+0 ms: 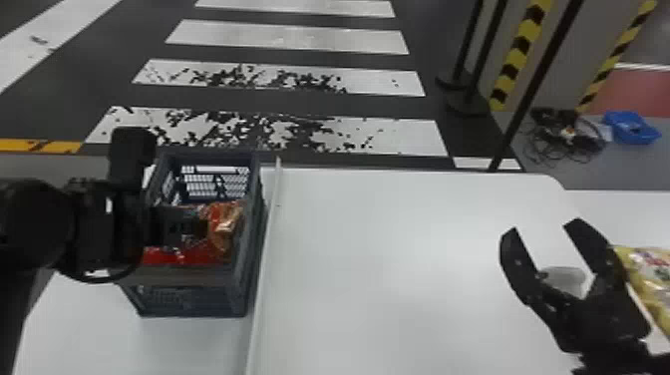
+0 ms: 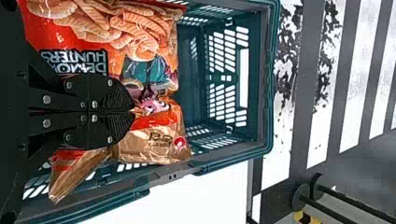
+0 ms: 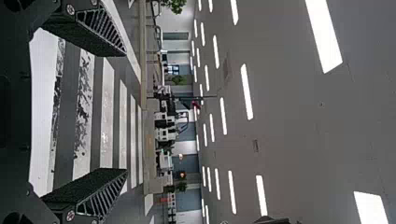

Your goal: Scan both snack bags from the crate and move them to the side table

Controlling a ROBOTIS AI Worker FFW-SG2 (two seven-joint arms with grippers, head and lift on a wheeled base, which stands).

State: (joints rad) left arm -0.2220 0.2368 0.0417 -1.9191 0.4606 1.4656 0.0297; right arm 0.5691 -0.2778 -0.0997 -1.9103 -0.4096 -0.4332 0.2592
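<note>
The left gripper (image 1: 192,224) reaches into the crate (image 1: 184,277) over the red snack bag (image 1: 227,219). In the left wrist view the left gripper (image 2: 132,112) has its fingertips together, pinching the red and orange snack bag (image 2: 159,140), which lies inside the crate (image 2: 268,84). A yellow snack bag (image 1: 650,279) lies at the far right of the head view, partly behind the right gripper (image 1: 543,227). That gripper stands open above the white table, nothing between its fingertips; in the right wrist view the right gripper (image 3: 126,112) has its fingers wide apart.
A white divider strip (image 1: 266,249) runs beside the crate along the white table (image 1: 399,264). A small whitish object (image 1: 566,279) shows behind the right gripper's fingers. Black posts (image 1: 468,99), cables and a blue bin (image 1: 630,127) stand on the floor beyond.
</note>
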